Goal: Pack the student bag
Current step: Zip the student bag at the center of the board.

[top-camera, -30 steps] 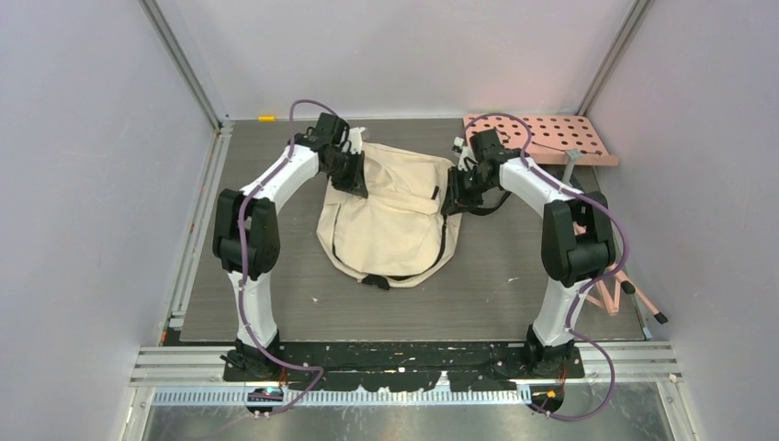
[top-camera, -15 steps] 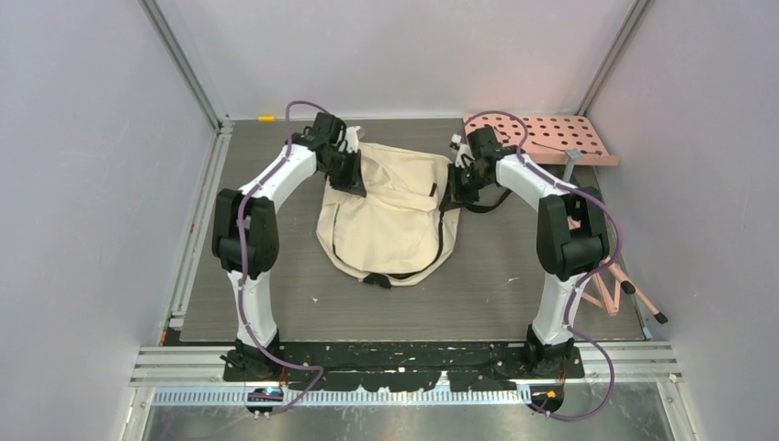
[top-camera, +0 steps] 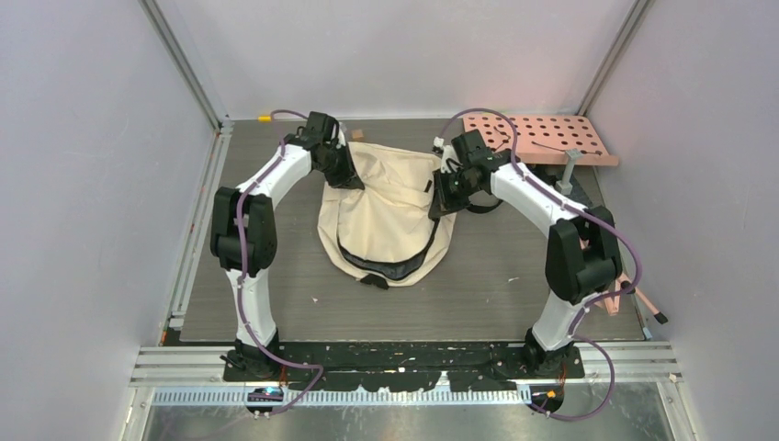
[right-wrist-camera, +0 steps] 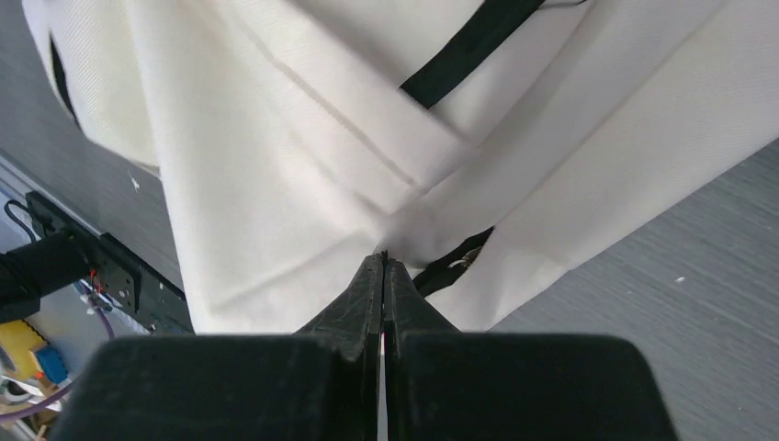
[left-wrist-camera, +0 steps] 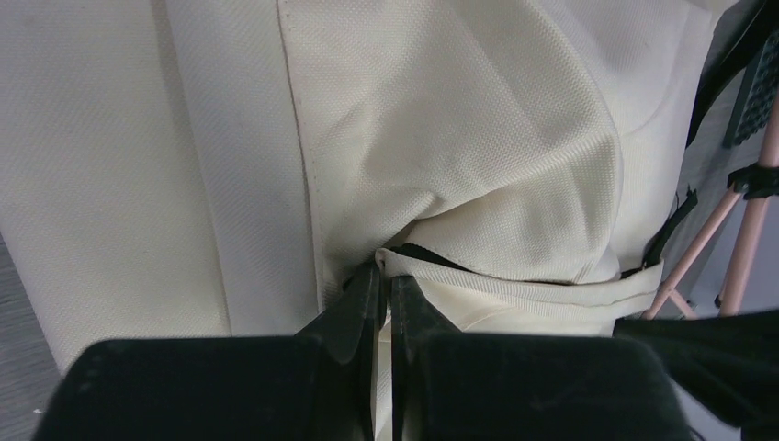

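**Both grippers pinching bag fabric: slip and twist risks**

Left gripper (left-wrist-camera: 384,276): pressed together on a fold of cream cloth at the bag's left far side, beside a black zipper edge. Right gripper (right-wrist-camera: 383,262): pressed together on a gathered pleat at the bag's right side, just above a black zipper pull. In both wrist views only a thin layer of cloth sits between the fingers.

Risks, as judged:
- Each pinch holds little material. A pull against the bag's weight could let the weave slide out, and that side would drop.
- If one arm rises or draws apart more than the other, the soft body would twist and the mouth would sag shut.
- A black strap (top-camera: 478,204) lies loose by the right arm and may snag on the wrist.

The student bag (top-camera: 390,207) lies mid-counter (top-camera: 276,294) between the two arms, close to the pink board (top-camera: 551,138). It is cream fabric, limp and creased, with black zipper lines. Its near edge gapes in a curved slit with a dark interior. What is inside cannot be told.
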Robot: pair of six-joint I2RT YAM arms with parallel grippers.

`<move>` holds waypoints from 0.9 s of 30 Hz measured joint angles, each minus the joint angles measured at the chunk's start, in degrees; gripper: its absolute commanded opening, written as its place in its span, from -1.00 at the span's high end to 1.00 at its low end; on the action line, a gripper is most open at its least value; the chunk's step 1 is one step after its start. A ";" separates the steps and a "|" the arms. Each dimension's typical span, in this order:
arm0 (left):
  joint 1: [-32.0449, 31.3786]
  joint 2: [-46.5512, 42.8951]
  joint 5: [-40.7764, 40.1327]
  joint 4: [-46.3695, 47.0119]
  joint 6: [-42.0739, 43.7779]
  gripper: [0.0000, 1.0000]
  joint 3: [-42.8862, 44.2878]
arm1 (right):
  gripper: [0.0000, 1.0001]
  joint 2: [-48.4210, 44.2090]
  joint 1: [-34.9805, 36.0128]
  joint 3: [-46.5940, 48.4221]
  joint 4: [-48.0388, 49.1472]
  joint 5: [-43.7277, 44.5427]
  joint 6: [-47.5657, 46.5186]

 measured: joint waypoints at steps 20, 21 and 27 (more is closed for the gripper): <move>0.46 0.44 -12.41 3.06 -10.60 1.00 1.27 | 0.99 -7.39 13.44 -1.95 -4.11 5.70 1.25; 0.68 0.44 -12.81 3.48 -10.86 1.00 1.14 | 0.99 -7.26 13.57 -1.44 -4.17 5.79 1.25; 1.90 -0.68 -15.76 7.08 -13.14 1.00 -1.57 | 0.99 -4.70 14.47 4.13 -4.13 6.14 1.05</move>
